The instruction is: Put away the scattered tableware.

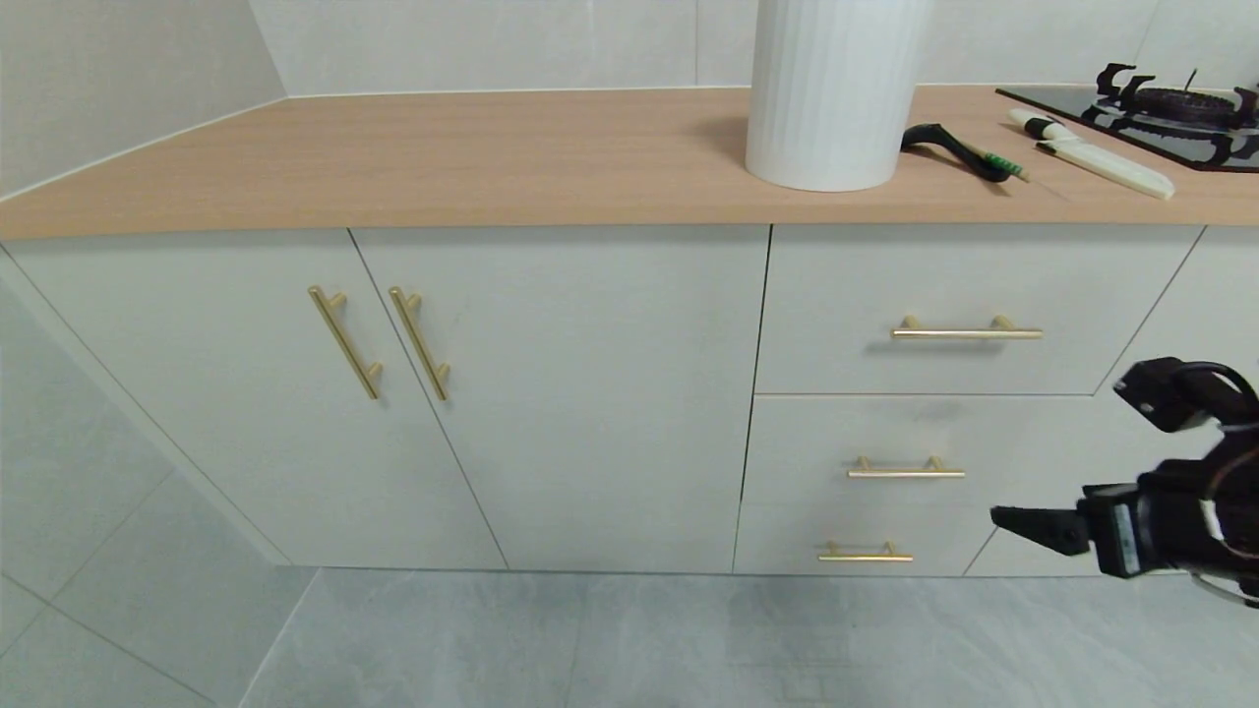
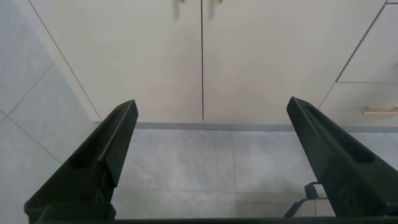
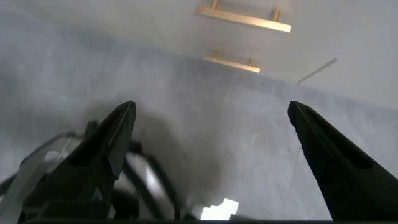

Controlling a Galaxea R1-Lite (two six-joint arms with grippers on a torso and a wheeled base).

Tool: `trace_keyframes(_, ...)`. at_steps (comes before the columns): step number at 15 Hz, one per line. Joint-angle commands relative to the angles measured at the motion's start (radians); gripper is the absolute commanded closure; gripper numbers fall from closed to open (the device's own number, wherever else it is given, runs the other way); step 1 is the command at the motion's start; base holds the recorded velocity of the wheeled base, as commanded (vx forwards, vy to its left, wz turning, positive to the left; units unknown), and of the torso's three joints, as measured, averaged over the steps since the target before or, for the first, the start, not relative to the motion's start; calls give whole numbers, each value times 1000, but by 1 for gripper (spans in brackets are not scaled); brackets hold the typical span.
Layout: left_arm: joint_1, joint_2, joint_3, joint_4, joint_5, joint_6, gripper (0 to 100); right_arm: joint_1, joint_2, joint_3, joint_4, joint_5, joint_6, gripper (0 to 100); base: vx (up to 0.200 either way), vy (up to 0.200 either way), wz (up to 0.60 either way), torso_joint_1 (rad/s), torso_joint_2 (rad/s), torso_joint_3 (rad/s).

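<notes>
- While the tableware lies up on the wooden countertop [image 1: 443,157], both grippers are low, down by the cabinet base and the grey floor tiles [image 1: 590,639].
- On the far right of the countertop lies a black-handled utensil [image 1: 959,149] with a green tip, just right of a tall white ribbed container [image 1: 831,98].
- Right of the utensil lies a long white knife-like piece [image 1: 1107,167], with a shorter white piece with a dark band [image 1: 1041,125] at its far end; whether the two touch cannot be told.
- Farther right still, at the counter's far corner, sits a black stove [image 1: 1170,113] with its pan support.
- Below the countertop, two pale cabinet doors carry slanted gold door handles [image 1: 344,341] side by side at the seam.
- To their right is a stack of three drawers, with a top handle [image 1: 967,332], a middle handle [image 1: 906,472] and a bottom handle [image 1: 866,557].
- At the near right, the right gripper [image 3: 210,112] is level with the lower drawers, its fingers spread apart with nothing between them, over the floor tiles.
- From its wrist, the left gripper [image 2: 211,104] has its fingers wide apart and empty, facing the seam between the two doors where they meet the floor.
</notes>
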Motion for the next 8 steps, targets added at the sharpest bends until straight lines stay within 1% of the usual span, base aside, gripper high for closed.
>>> trace_keyframes(1, 0, 2, 0, 0, 0, 0, 0, -34, 276, -96, -79, -2, 4, 0, 0, 0, 0, 0, 0, 0)
trace_keyframes(2, 0, 2, 0, 0, 1, 0, 0, -40, 312, -89, -116, -1, 5, 0, 0, 0, 0, 0, 0, 0)
trace_keyframes(4, 0, 2, 0, 0, 1, 0, 0, -42, 372, -62, -251, -40, 7, 0, 0, 0, 0, 0, 0, 0)
trace_keyframes(6, 0, 2, 0, 0, 1, 0, 0, -42, 411, -31, -345, -62, 7, 0, 0, 0, 0, 0, 0, 0)
trace_keyframes(7, 0, 2, 0, 0, 1, 0, 0, -42, 457, -11, -461, -103, 7, 0, 0, 0, 0, 0, 0, 0)
trace_keyframes(8, 0, 2, 0, 0, 1, 0, 0, -40, 492, -5, -513, -126, 7, 0, 0, 0, 0, 0, 0, 0)
